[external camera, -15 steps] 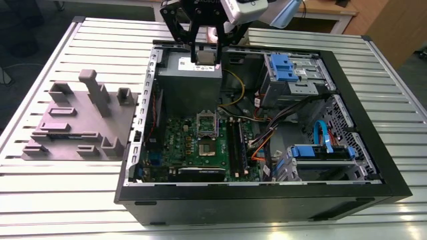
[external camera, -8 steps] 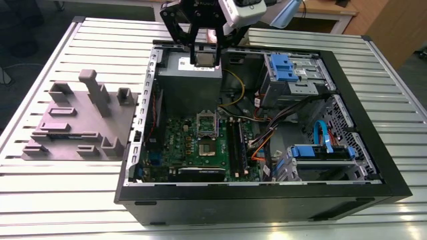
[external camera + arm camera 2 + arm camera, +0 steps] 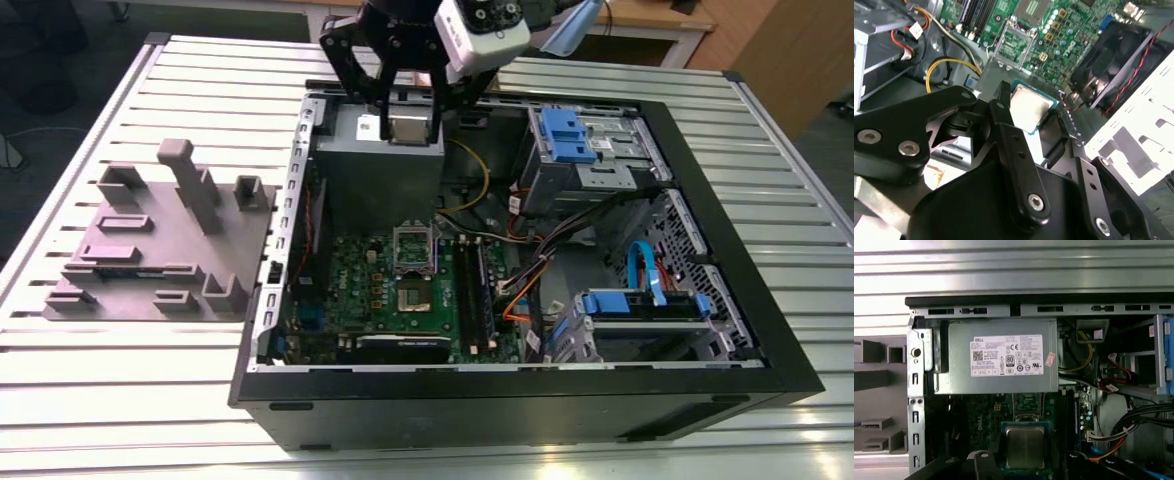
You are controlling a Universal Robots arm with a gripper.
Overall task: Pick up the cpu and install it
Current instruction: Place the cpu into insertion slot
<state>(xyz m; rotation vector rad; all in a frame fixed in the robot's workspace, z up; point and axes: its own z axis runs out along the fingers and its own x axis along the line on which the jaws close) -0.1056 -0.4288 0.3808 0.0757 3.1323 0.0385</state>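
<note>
While it hangs over the grey power supply (image 3: 380,170) inside the open computer case (image 3: 747,340), the claw (image 3: 410,130) is closed on the cpu (image 3: 1029,107) (silver top facing both wrist views), with the green motherboard (image 3: 380,290) beyond it.

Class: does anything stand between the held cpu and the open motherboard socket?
Nothing visible does. The gripper holds the cpu above the power supply; the socket just beyond its edge lies uncovered, with the yellow cable off to one side.
</note>
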